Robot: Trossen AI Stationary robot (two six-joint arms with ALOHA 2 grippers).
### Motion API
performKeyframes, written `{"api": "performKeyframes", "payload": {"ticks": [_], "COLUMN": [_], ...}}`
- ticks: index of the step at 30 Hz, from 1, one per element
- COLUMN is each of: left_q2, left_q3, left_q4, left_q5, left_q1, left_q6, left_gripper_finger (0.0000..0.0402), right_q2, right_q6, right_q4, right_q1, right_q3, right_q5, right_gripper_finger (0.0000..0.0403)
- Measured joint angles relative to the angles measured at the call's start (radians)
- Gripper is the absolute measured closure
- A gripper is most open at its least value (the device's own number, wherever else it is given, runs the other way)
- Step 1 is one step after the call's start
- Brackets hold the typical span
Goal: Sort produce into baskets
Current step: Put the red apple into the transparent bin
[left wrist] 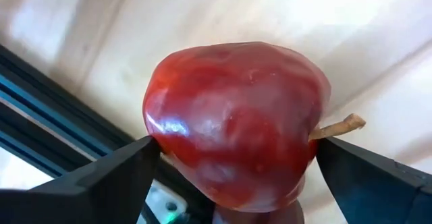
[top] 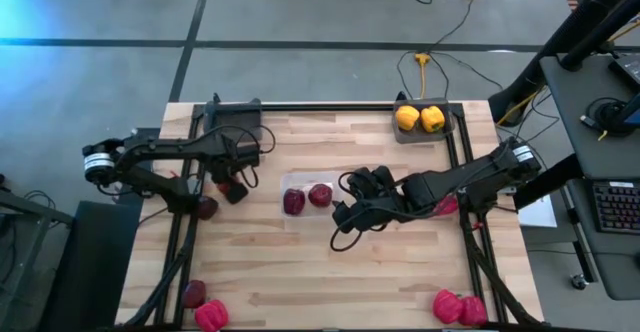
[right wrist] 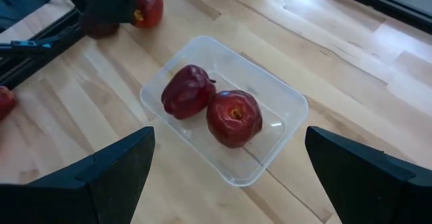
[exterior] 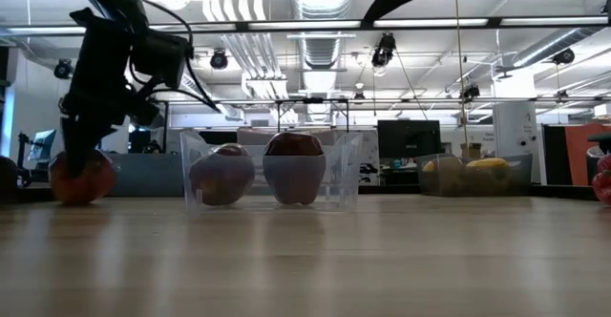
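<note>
At table's left edge, left claw [left wrist: 233, 177] straddles an apple [left wrist: 233, 119].

red pepper [top: 446, 206] mostly hidden under right arm.

Dark red apples [right wrist: 212, 106] in a clear container [right wrist: 287, 113]; yellow peppers [top: 419, 118] in a seemingly grey tray [top: 400, 134].

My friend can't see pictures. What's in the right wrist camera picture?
A clear plastic container on a wooden table holds two dark red apples. The right gripper hangs open above it.
</note>
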Motion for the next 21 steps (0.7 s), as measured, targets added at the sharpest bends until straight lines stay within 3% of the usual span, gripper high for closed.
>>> {"api": "performKeyframes", "payload": {"ticks": [6, 13, 21], "left_q2": [-0.008, -0.053, -0.206], "left_q3": [0.003, 0.040, 0.254], "left_q4": [0.076, 0.104, 0.112], "left_q5": [-0.066, -0.031, 0.026], "left_q1": [0.000, -0.016, -0.096], "left_q6": [-0.012, -0.019, -0.060], "left_gripper_finger": [0.0059, 0.0084, 0.0161], "right_q2": [0.000, -0.003, -0.025], "right_q6": [-0.005, -0.004, -0.015], "right_q4": [0.001, 0.000, -0.032], "right_q1": [-0.011, -0.004, -0.003], "right_q3": [0.005, 0.015, 0.051], "right_q5": [0.002, 0.001, -0.002], "right_gripper_finger": [0.0028, 0.0028, 0.0028]}}
